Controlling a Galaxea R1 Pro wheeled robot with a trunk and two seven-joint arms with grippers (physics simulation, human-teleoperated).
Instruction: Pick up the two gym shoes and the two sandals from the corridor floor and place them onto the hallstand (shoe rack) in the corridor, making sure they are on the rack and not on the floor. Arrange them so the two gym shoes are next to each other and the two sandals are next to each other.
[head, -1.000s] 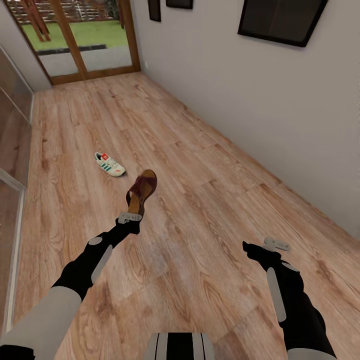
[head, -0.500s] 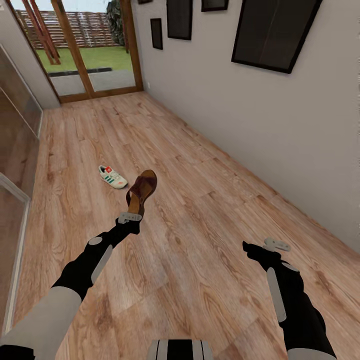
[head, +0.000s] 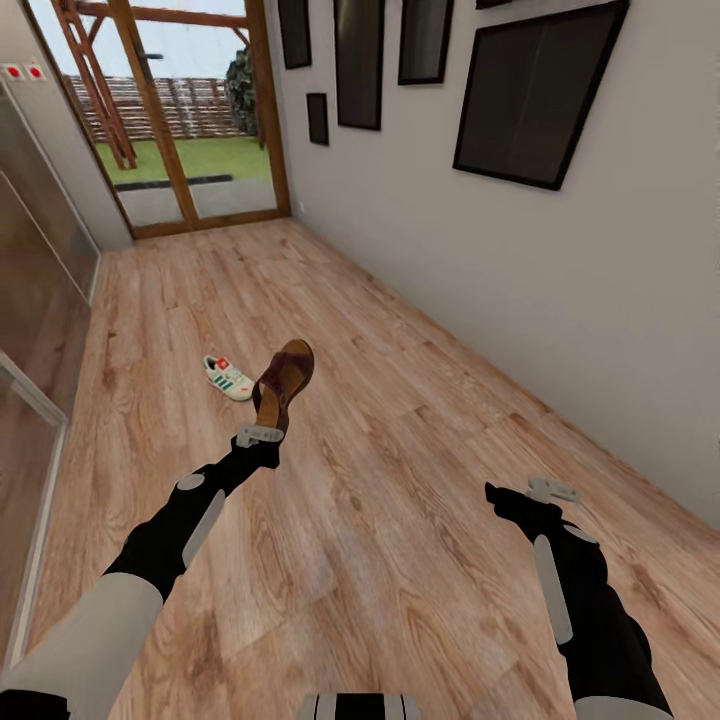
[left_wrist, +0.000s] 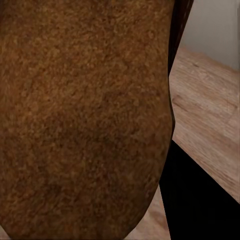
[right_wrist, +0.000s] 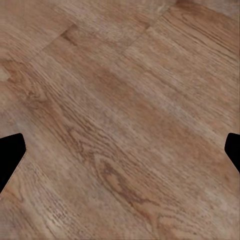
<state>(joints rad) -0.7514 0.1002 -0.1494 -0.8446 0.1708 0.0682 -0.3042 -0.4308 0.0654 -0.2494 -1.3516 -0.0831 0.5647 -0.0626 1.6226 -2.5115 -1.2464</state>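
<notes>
A brown sandal (head: 282, 384) is held at its heel end by the left gripper (head: 259, 435) and carried toe-forward above the corridor floor (head: 400, 480), lifted clear, it is judged, so that it can be taken to the hallstand. In the left wrist view the sandal's tan footbed (left_wrist: 85, 120) is seen pressed close against the camera, which fits jaws clamped on it. One gym shoe (head: 228, 377) is left lying on the planks just beyond the sandal, toward the glazed garden door (head: 190, 130) at the corridor's far end. The right gripper (head: 553, 489) is held low and empty over bare flooring, its fingertips (right_wrist: 11, 155) spread wide in the right wrist view, apparently kept free for another shoe. Dark framed pictures (head: 530, 90) are hung along the grey wall.
</notes>
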